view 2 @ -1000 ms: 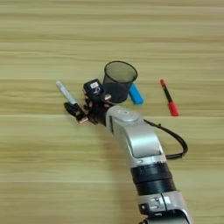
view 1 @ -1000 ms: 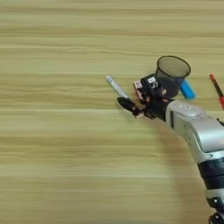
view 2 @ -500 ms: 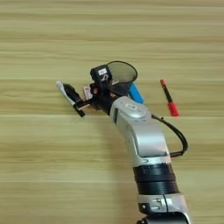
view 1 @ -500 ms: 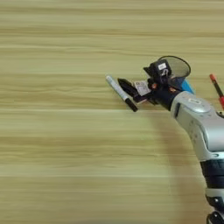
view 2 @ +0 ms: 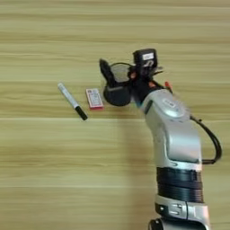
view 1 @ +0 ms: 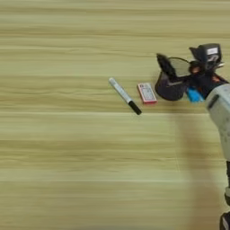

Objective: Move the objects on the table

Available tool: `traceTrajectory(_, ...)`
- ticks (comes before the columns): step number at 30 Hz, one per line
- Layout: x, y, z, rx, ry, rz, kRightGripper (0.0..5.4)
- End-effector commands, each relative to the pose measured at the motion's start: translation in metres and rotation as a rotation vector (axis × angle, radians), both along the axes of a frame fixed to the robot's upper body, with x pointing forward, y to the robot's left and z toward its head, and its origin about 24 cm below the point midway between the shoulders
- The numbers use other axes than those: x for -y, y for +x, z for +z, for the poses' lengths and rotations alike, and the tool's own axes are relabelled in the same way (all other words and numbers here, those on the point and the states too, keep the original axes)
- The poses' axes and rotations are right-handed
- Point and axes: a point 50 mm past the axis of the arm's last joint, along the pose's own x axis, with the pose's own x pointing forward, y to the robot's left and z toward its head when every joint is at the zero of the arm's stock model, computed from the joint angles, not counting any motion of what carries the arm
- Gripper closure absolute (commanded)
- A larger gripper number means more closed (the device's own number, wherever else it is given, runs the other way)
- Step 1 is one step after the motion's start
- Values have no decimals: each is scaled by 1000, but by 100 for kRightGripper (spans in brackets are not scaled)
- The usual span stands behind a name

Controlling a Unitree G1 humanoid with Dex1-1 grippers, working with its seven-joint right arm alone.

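The black mesh pen cup stands right of centre on the table. My right gripper hangs open over it, one black finger above the cup's left rim; nothing is held. Left of the cup lies the small red-white flat box, and further left the grey-white marker, its black cap pointing toward me. The blue oblong piece peeks out right of the cup, under my wrist. Only a short bit of the red pen shows behind the arm.
My silver forearm rises from the bottom edge toward the cup and covers the table to the right of it. A black cable loops off the arm's right side.
The gripper has drawn back to the right, from beside the marker and box to above the pen cup. The red-white box now lies free on the table next to the marker.
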Motion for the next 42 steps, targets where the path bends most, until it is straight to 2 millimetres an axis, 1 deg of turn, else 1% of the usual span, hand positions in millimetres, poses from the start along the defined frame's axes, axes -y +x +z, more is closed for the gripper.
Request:
traceTrajectory(1, 22, 1, 39, 149, -50, -77, 3)
traceTrajectory(4, 31, -2, 38, 125, -73, -98, 3)
traceTrajectory(8, 42, -4, 30, 69, -125, -111, 3)
traceTrajectory(11, 45, -8, 23, 9, -170, -72, 3)
traceTrajectory(15, 49, -13, 16, -56, -188, -32, 3)
traceTrajectory(22, 68, -18, 8, -149, -255, -86, 3)
traceTrajectory(29, 67, -14, -6, -209, -277, -77, 3)
traceTrajectory(42, 63, -1, -23, -260, -242, -51, 3)
